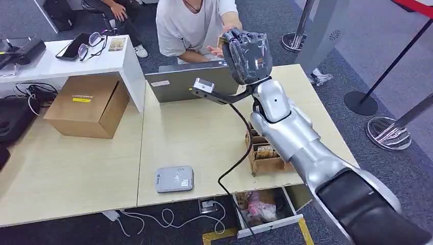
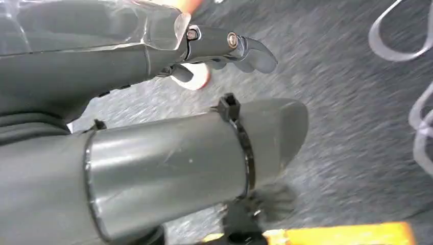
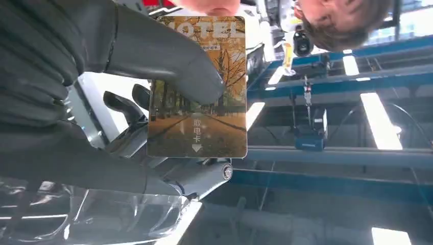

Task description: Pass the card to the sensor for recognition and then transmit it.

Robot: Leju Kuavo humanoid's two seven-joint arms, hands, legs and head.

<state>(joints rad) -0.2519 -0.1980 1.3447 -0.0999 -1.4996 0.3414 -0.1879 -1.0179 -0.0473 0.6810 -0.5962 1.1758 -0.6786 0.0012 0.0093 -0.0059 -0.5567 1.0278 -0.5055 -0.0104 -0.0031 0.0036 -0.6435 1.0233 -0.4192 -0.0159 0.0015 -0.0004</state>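
Observation:
My right hand (image 1: 247, 53) is raised high over the far edge of the table, towards a seated person (image 1: 191, 23). It pinches a hotel key card (image 3: 199, 87), printed with an autumn tree avenue, between the thumb and the fingers. The person's fingertips (image 3: 209, 6) touch the card's far edge, and their hand (image 1: 228, 28) is right at my hand in the head view. The grey card sensor (image 1: 174, 178) lies flat near the table's front edge, well below and left of the hand. My left hand (image 2: 153, 92) hangs over the carpet floor, fingers apart, holding nothing.
A laptop (image 1: 186, 81) stands at the table's far edge in front of the person. A cardboard card holder (image 1: 265, 155) sits under my right arm, and a brown box (image 1: 89, 104) is at the left. A black cable (image 1: 237, 153) crosses the table. An open drawer (image 1: 263, 209) juts out below.

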